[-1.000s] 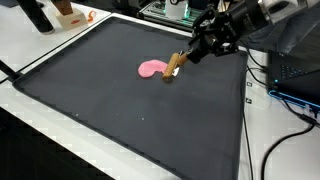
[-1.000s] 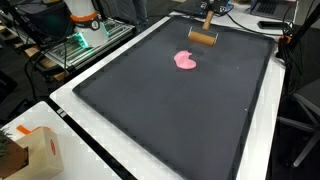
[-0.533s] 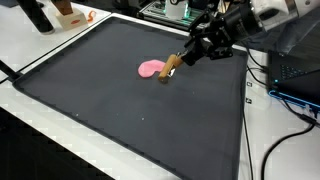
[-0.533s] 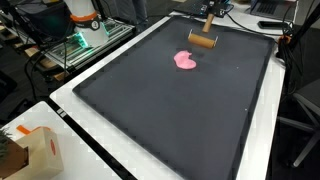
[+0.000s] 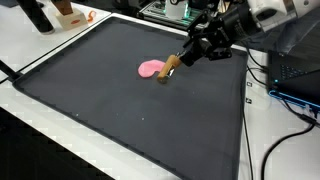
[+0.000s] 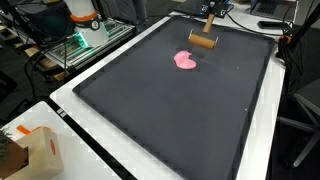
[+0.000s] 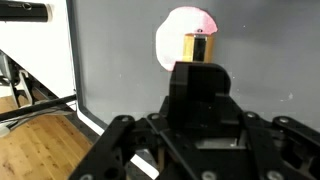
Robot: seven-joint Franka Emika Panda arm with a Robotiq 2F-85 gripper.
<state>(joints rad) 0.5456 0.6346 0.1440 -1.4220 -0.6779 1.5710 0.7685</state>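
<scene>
You have a large black rectangular mat [image 5: 120, 110] covering most of the white tabletop [image 5: 20, 45]. In an exterior view, black cables [image 5: 290, 125] trail over the table's bare strip beside the mat. In an exterior view, a brown cardboard box [image 6: 30, 150] sits at the near corner, well apart from a metal wire rack [image 6: 75, 50]. Your wrist view shows wooden floor [image 7: 40, 150].

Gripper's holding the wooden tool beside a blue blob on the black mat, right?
No: the blob is pink, not blue, clear in the wrist view. The gripper does hold the wooden tool beside it on the black mat.
</scene>
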